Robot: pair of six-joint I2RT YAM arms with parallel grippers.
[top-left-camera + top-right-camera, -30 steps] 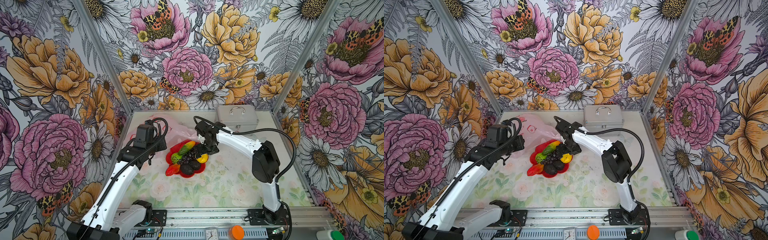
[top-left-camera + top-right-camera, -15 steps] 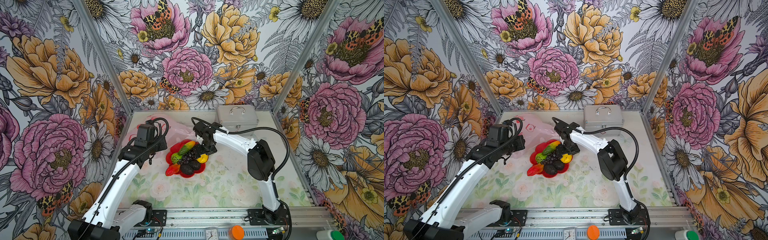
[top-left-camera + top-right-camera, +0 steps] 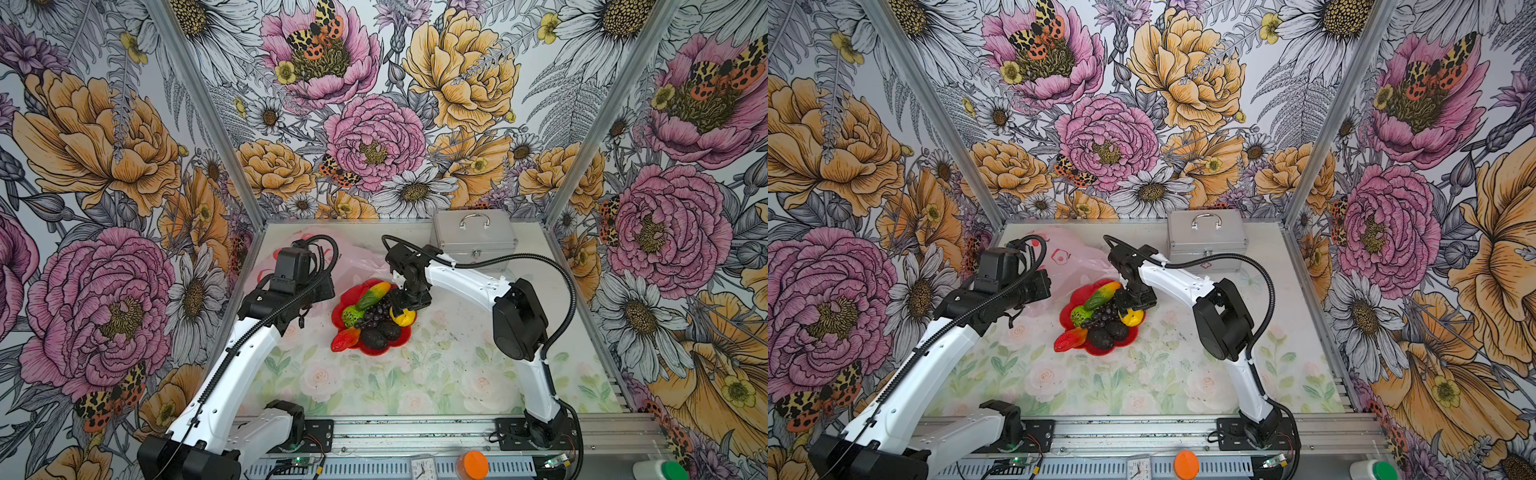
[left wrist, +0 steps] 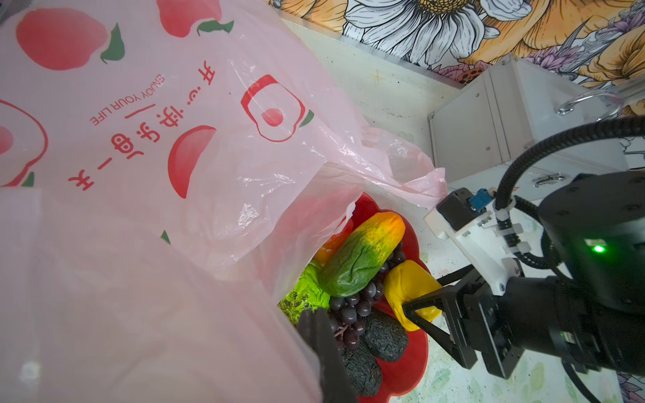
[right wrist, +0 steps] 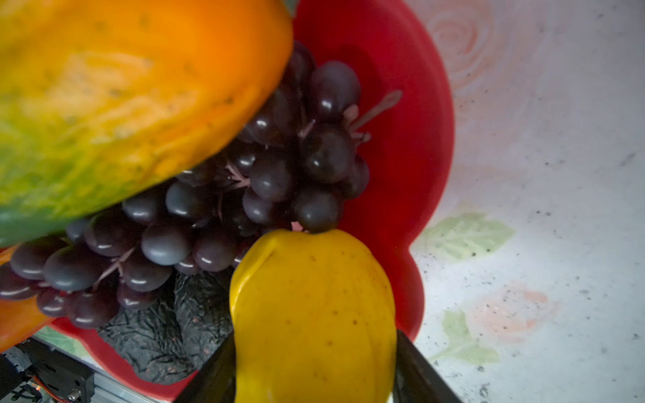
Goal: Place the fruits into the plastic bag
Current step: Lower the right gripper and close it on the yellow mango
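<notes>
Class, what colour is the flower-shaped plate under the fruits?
Red plate, clearest in the right wrist view.

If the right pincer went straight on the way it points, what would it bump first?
Probably the yellow fruit: it sits between the fingers of the right pincer, on the red plate.
</notes>
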